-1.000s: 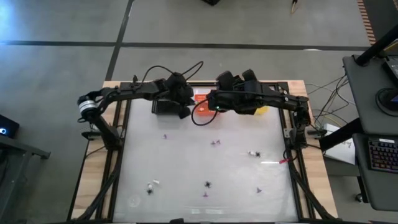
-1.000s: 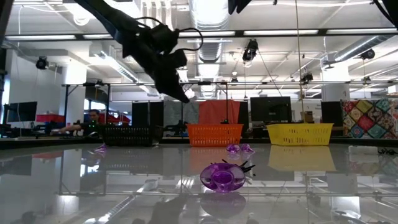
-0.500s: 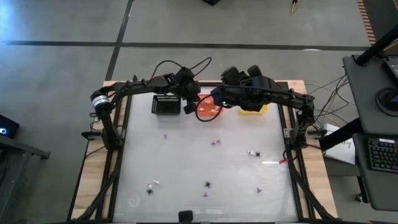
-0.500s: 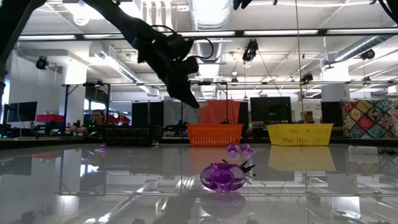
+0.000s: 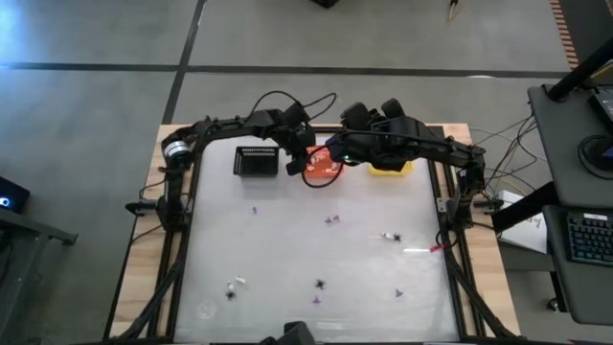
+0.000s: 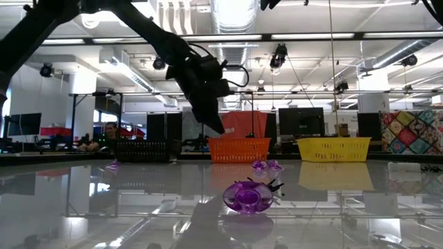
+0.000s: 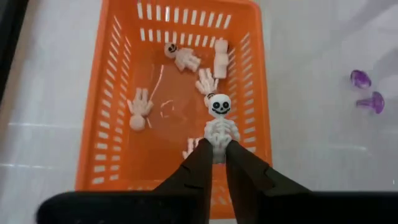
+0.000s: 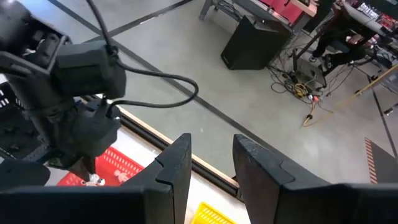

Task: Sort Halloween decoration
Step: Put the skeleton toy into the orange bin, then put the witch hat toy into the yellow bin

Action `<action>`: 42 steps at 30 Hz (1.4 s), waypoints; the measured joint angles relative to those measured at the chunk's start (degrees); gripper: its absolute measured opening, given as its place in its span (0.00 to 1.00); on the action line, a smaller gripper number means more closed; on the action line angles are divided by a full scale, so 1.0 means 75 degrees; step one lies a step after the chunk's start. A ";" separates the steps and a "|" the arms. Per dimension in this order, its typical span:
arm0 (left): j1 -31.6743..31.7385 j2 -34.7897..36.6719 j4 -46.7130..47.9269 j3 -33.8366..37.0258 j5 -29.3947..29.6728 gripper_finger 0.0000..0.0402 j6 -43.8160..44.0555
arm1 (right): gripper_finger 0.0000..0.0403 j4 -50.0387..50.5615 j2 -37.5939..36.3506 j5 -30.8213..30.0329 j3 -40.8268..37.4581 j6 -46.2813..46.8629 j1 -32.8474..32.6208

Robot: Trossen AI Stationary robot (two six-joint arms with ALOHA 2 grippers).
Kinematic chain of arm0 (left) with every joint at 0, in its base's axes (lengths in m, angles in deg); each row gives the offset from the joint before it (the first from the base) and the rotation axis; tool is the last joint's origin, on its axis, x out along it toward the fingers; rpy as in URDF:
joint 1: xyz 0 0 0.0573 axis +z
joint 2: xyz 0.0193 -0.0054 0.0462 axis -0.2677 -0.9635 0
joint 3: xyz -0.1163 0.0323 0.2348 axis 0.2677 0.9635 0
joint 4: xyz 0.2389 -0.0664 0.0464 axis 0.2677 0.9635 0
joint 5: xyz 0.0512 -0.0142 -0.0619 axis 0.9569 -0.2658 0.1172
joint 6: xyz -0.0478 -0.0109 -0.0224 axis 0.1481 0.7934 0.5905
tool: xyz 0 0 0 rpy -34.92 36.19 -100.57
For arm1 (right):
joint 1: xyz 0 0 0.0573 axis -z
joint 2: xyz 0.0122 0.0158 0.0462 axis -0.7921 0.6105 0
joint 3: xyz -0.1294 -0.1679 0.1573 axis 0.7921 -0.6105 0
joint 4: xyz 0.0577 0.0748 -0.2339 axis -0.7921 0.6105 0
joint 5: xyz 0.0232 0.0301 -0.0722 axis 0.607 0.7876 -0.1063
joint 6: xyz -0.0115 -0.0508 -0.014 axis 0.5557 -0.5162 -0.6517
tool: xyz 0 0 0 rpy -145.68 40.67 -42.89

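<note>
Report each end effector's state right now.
Left end effector: over the orange basket, fingers pinching a white skeleton figure.
Right end effector: raised by the baskets, open, holding nothing.

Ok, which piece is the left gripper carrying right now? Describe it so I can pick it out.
Find the orange basket, the middle of three at the table's far edge. The left gripper hangs over it, pinching a small white skeleton. It has a round skull with dark eyes and a ribbed chest.
</note>
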 joint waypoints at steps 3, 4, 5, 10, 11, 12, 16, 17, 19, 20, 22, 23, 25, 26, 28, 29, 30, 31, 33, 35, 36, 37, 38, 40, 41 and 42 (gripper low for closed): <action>0.0001 -0.0183 0.0470 -0.0357 0.0015 0.12 -0.0188 | 0.28 0.0001 -0.0003 -0.0002 0.0000 0.0000 0.0000; 0.0003 -0.0214 0.0578 -0.0419 0.0019 0.15 -0.0231 | 0.28 0.0001 -0.0004 0.0001 0.0000 0.0000 0.0000; 0.0004 -0.0217 0.0638 -0.0466 0.0022 0.17 -0.0245 | 0.28 -0.0002 -0.0006 0.0001 0.0000 0.0003 0.0000; 0.0063 -0.0158 0.0764 -0.0493 0.0026 0.27 -0.0280 | 0.28 0.0001 -0.0009 0.0003 -0.0001 0.0021 -0.0020; 0.0080 -0.0138 0.0806 -0.0493 0.0035 0.29 -0.0277 | 0.28 0.0000 -0.0009 0.0028 -0.0003 0.0024 -0.0020; 0.0094 -0.0108 0.0911 -0.0493 0.0046 0.31 -0.0271 | 0.28 -0.0001 -0.0009 0.0128 -0.0003 0.0026 -0.0020; 0.0137 0.0130 0.1611 -0.0490 0.0052 0.34 -0.0289 | 0.28 0.0001 -0.0009 0.0756 -0.0009 0.0066 -0.0025; 0.0137 0.0217 0.1780 -0.0489 0.0058 0.34 -0.0345 | 0.28 0.0001 -0.0009 0.0935 -0.0009 0.0089 -0.0047; 0.0132 0.0442 0.2079 -0.0484 0.0061 0.34 -0.0478 | 0.28 -0.0002 -0.0009 0.1277 -0.0022 0.0099 -0.0084; 0.0135 0.0589 0.2183 -0.0484 0.0064 0.34 -0.0531 | 0.28 -0.0007 -0.0016 0.1463 -0.0054 0.0106 -0.0120; 0.0140 0.0883 0.2477 -0.0484 0.0088 0.34 -0.0612 | 0.28 -0.0003 -0.0020 0.2014 -0.0147 0.0108 -0.0194; 0.0141 0.1057 0.2657 -0.0484 0.0172 0.34 -0.0620 | 0.28 -0.0007 -0.0020 0.2328 -0.0220 0.0100 -0.0236; 0.0147 0.1445 0.3058 -0.0483 0.0268 0.34 -0.0659 | 0.28 -0.0005 -0.0020 0.2960 -0.0424 0.0102 -0.0340; 0.0147 0.1680 0.3274 -0.0481 0.0277 0.34 -0.0713 | 0.28 -0.0004 -0.0020 0.3204 -0.0540 0.0133 -0.0402; 0.0150 0.2180 0.3498 -0.0481 0.0282 0.34 -0.0789 | 0.28 -0.0007 -0.0020 0.3502 -0.0799 0.0318 -0.0530; 0.0147 0.2431 0.3550 -0.0481 0.0307 0.34 -0.0791 | 0.28 -0.0005 -0.0020 0.3557 -0.0950 0.0469 -0.0600; 0.0147 0.2677 0.3572 -0.0481 0.0329 0.34 -0.0771 | 0.28 -0.0002 -0.0020 0.3555 -0.1107 0.0615 -0.0660; 0.0147 0.2898 0.3575 -0.0481 0.0332 0.34 -0.0746 | 0.28 -0.0002 -0.0020 0.3559 -0.1266 0.0791 -0.0721; 0.0147 0.3341 0.3590 -0.0481 0.0361 0.34 -0.0630 | 0.28 -0.0007 -0.0020 0.3560 -0.1616 0.1221 -0.0825; 0.0147 0.3768 0.3638 -0.0481 0.0453 0.34 -0.0580 | 0.28 -0.0008 -0.0020 0.3566 -0.1974 0.1692 -0.0906; 0.0147 0.3951 0.3728 -0.0481 0.0480 0.34 -0.0578 | 0.28 -0.0003 -0.0020 0.3585 -0.2164 0.1925 -0.0934; 0.0147 0.4126 0.3784 -0.0481 0.0501 0.34 -0.0574 | 0.28 -0.0003 -0.0020 0.3623 -0.2341 0.2138 -0.0965; 0.0147 0.4291 0.3855 -0.0481 0.0557 0.34 -0.0572 | 0.28 -0.0013 -0.0020 0.3715 -0.2518 0.2304 -0.0976; 0.0147 0.4583 0.4066 -0.0480 0.0698 0.34 -0.0563 | 0.28 -0.0019 -0.0020 0.4081 -0.2873 0.2430 -0.1004; 0.0147 0.4713 0.4153 -0.0480 0.0760 0.34 -0.0548 | 0.28 -0.0027 -0.0020 0.4270 -0.3058 0.2436 -0.1005; 0.0147 0.4839 0.4218 -0.0480 0.0818 0.34 -0.0485 | 0.28 -0.0034 -0.0020 0.4441 -0.3248 0.2433 -0.1007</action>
